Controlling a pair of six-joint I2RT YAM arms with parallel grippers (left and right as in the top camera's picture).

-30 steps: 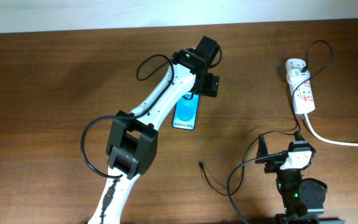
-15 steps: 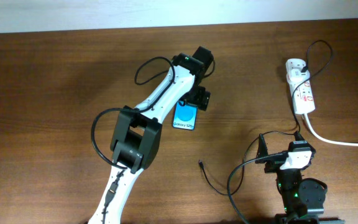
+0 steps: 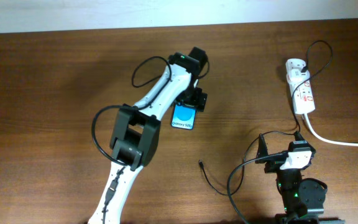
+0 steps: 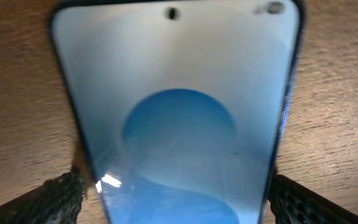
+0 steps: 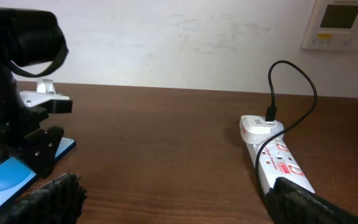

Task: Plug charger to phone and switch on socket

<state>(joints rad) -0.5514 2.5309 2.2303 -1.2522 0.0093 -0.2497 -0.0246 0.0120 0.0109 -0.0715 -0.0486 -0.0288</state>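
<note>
The phone (image 3: 183, 118) lies flat on the table with its blue screen up, and it fills the left wrist view (image 4: 179, 112). My left gripper (image 3: 192, 99) is over the phone's far end. Its fingers (image 4: 173, 199) are spread to either side of the phone's edges, with a thin gap at the left one. The charger's black connector tip (image 3: 201, 164) lies loose on the table. Its thin cable loops (image 3: 319, 53) to the white plug (image 3: 295, 64) in the socket (image 3: 303, 93). My right gripper (image 3: 277, 159) is open and empty (image 5: 173, 199), far from the cable tip.
The socket's thick white cord (image 3: 340, 142) runs off the right edge. In the right wrist view the socket (image 5: 278, 160) lies to the right, and the phone (image 5: 5, 180) and left arm (image 5: 17, 74) to the left. A white wall is behind the table.
My left gripper has moved down and toward the near side over the phone's far end, covering more of it. The phone has shifted slightly left. The right arm has not moved.
</note>
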